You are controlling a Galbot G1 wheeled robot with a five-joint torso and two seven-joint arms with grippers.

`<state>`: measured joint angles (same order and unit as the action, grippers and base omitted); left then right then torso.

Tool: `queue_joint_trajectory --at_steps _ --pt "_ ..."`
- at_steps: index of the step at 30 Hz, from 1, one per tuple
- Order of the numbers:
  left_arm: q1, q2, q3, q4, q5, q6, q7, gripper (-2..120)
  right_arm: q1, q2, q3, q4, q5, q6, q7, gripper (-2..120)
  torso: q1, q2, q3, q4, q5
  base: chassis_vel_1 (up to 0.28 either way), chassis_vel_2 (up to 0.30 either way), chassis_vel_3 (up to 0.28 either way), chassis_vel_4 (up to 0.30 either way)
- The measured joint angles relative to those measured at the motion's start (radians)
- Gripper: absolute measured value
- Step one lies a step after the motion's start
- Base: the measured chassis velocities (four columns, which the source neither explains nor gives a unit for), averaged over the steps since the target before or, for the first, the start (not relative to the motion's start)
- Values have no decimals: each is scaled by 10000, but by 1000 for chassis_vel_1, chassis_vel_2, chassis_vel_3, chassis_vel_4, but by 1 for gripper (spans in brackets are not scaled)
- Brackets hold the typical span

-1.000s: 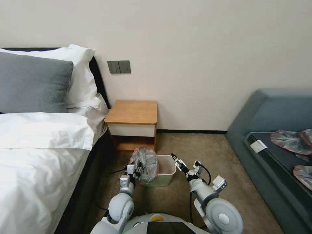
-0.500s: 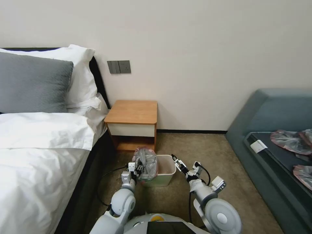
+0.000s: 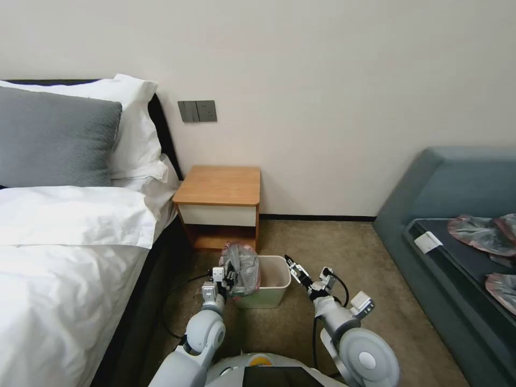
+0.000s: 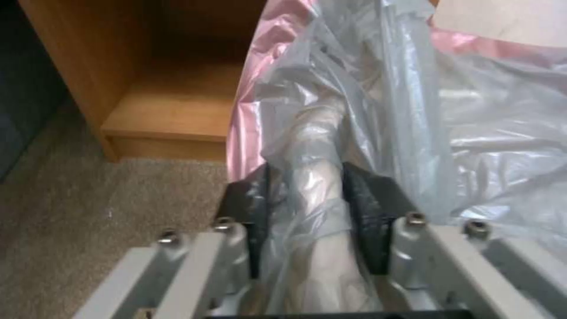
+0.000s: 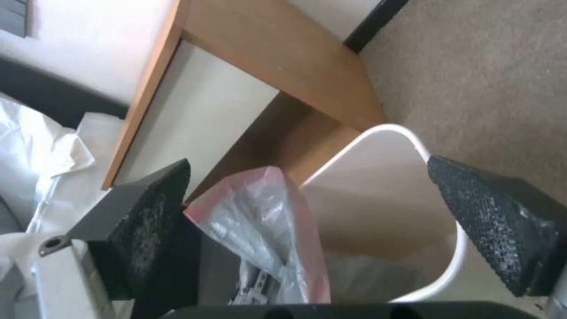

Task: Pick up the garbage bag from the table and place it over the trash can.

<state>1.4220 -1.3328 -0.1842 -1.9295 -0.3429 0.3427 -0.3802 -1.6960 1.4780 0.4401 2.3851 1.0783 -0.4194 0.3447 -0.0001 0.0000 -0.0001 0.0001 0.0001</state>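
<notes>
Left gripper point(image 4: 307, 195) clamped on garbage bag point(image 3: 242, 274), bunched upright at left rim of trash can point(image 3: 274, 285); bag's lower end hidden behind fingers point(image 4: 366, 208). Right gripper point(image 3: 294, 267) beside right rim, pads spread wide. Table point(image 3: 220, 185) top bare; bin's left wall obscured

L gripper point(image 3: 228, 279) low in front of base, L arm bent fwd, jaws clamped on garbage bag point(image 3: 242, 270). R gripper point(image 3: 295, 267) held out higher, well apart from L; R fingers point(image 5: 496, 226) spread wide, holding nothing.
</notes>
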Motion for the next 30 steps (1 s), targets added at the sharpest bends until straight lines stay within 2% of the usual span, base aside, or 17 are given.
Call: queue_joint_trajectory --at_steps 3,5,6,8,11,15,17,18,20,30 --pt "53 46 19 31 176 -328 12 17 53 -17 29 39 27 2 -7 100 0 0 2 -4 -4 0 0 0 0" --pt "79 58 17 32 215 -421 45 15 65 -27 34 64 32 2 -8 100 1 0 2 -5 -5 0 0 0 0" --pt "160 97 -20 29 338 -809 196 11 89 -63 36 164 43 2 -30 100 1 -2 2 -6 -8 0 0 0 0" --pt "209 122 -60 24 453 -1078 283 11 98 -90 37 233 44 1 -65 100 1 -2 2 -5 -6 0 0 0 0" --pt "412 168 -203 -90 767 -1983 610 9 132 -227 4 520 18 -63 -257 100 1 -2 2 -1 -1 0 0 0 0" --pt "553 161 -271 -232 816 -2420 773 9 166 -380 -31 699 -16 -153 -465 100 1 -2 2 -2 0 0 0 0 0" --pt "778 154 -382 -419 905 -3000 1119 9 272 -668 -100 896 -183 -299 -840 100 1 -2 2 -2 -1 0 0 0 0" --pt "778 154 -382 -419 905 -3000 1119 9 272 -668 -100 896 -183 -299 -840 100 1 -2 2 -2 -1 0 0 0 0" --pt "1020 167 -529 -588 1057 -3416 1519 9 355 -984 -233 982 -640 -450 -1194 100 1 -2 2 -1 0 0 0 0 0" --pt "1707 198 -935 -1338 1434 -3940 2251 9 515 -1346 -1062 740 -2475 -545 -2454 100 1 -2 1 -1 -1 0 0 0 0"
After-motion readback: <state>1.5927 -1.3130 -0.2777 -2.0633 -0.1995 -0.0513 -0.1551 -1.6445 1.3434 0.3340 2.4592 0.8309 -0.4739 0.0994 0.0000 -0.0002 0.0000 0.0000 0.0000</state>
